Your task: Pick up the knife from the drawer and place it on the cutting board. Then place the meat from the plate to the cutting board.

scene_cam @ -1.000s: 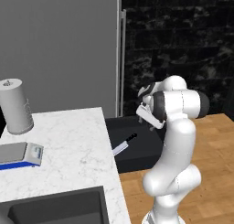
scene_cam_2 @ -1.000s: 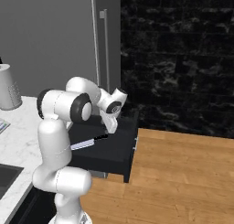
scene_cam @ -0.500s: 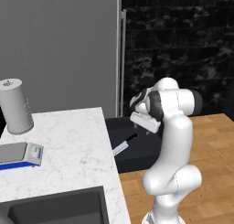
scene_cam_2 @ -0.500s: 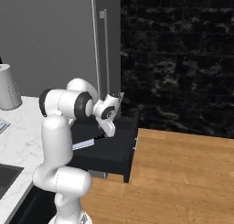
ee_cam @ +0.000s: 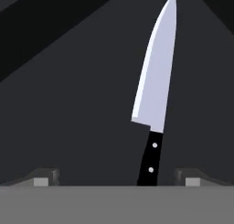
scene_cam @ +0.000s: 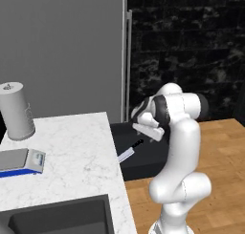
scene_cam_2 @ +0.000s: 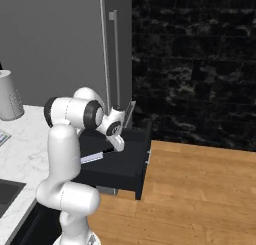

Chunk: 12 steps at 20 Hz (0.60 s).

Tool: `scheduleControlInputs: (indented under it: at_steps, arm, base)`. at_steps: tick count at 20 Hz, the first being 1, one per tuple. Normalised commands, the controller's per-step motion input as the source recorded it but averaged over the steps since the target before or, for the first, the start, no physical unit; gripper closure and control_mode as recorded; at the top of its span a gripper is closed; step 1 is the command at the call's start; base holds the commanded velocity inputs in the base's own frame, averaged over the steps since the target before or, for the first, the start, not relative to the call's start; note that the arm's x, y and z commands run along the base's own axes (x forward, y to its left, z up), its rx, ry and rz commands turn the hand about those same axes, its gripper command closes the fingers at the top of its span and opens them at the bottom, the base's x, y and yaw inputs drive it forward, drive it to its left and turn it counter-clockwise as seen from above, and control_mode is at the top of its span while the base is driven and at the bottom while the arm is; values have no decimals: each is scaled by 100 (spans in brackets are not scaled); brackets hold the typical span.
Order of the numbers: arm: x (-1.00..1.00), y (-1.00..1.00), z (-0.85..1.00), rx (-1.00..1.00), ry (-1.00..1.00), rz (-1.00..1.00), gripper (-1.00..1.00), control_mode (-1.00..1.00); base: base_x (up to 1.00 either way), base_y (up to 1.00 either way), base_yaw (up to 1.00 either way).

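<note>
The knife [ee_cam: 154,81] lies flat on the floor of the open black drawer [ee_cam: 68,118], its silver blade pointing away from the hand and its black handle [ee_cam: 151,161] toward it. My gripper [ee_cam: 119,176] hangs over the handle end, open, with the handle between the tips and closer to the right fingertip [ee_cam: 192,175]. From the base, the knife [scene_cam: 129,152] [scene_cam_2: 95,156] sits in the drawer [scene_cam: 148,161] [scene_cam_2: 125,164] next to the counter, with the gripper [scene_cam: 152,132] [scene_cam_2: 119,144] just above it. The cutting board, the plate and the meat are out of view.
A white marble counter [scene_cam: 76,161] runs left of the drawer, with a grey cylinder [scene_cam: 16,111], a flat scale [scene_cam: 19,160] and a dark sink [scene_cam: 62,218]. A tall grey fridge door [scene_cam: 72,51] stands behind. Wooden floor [scene_cam_2: 200,189] lies to the right.
The hand has dropped lower and swung in over the drawer toward the knife. The jaws stay wide apart and the knife has not moved.
</note>
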Motion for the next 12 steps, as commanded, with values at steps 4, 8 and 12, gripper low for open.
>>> scheduleControlInputs:
  at_steps: [4, 8, 12]
  arm:
    - [25, 13, -48, -11, -9, 4, -100, -100]
    - [30, 15, -29, -8, -2, 2, -100, -100]
    - [40, 18, -19, -6, 2, 1, -100, -100]
  base:
    - [0, 0, 0]
    - [0, 0, 0]
    - [0, 0, 0]
